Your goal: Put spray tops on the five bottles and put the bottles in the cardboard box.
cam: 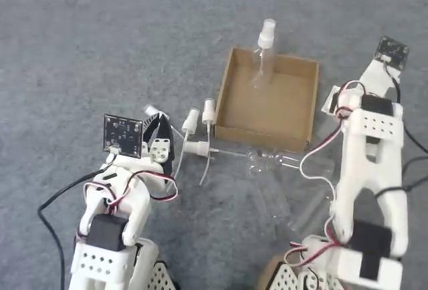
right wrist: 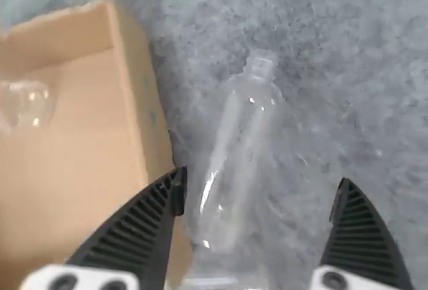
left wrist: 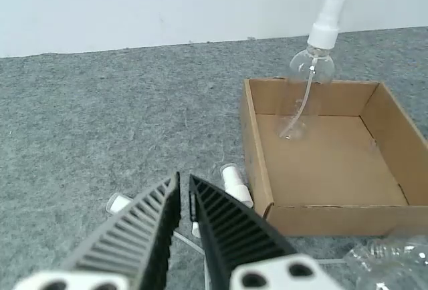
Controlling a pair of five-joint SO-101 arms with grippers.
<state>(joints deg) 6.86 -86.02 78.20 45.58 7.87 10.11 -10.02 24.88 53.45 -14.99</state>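
A clear bottle with a white spray top (cam: 264, 56) (left wrist: 311, 69) stands at the far side of the cardboard box (cam: 231, 96) (left wrist: 257, 150). Three loose spray tops (cam: 190, 121) (left wrist: 234, 180) lie on the grey felt just left of the box. My left gripper (cam: 162, 126) (left wrist: 185, 183) is beside them, shut on nothing. On the box's right side my right gripper (cam: 333, 106) (right wrist: 257, 196) is open, its fingers on either side of an uncapped clear bottle (right wrist: 234, 156) lying on the felt next to the box wall (right wrist: 134, 123).
Several more clear bottles without tops (cam: 267, 160) (left wrist: 388, 256) lie in front of the box, between the two arms. Another spray top (cam: 152, 109) (left wrist: 119, 202) lies by the left gripper. Open felt stretches to the far left.
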